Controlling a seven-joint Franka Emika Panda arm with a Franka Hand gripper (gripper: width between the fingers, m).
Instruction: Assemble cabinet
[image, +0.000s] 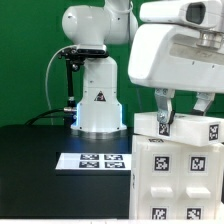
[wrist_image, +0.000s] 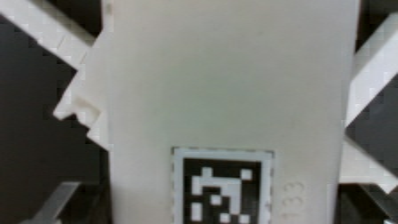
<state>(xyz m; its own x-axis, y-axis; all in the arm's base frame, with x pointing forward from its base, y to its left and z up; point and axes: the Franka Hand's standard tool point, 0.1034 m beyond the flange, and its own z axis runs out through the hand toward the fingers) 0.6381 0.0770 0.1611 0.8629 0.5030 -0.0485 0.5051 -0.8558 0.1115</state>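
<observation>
We see the cabinet (image: 178, 170) directly beneath the hand (image: 184, 118). Its fingers (image: 163, 113) straddle the top panel. They grip it.

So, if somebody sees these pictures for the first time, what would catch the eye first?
Probably the white cabinet covered in black-and-white square tags, filling the lower part of the exterior view's right. The gripper hangs right over its top panel, fingers on either side of the panel's edge. Behind, on the black table, the robot base stands with the flat marker board lying before it.
</observation>
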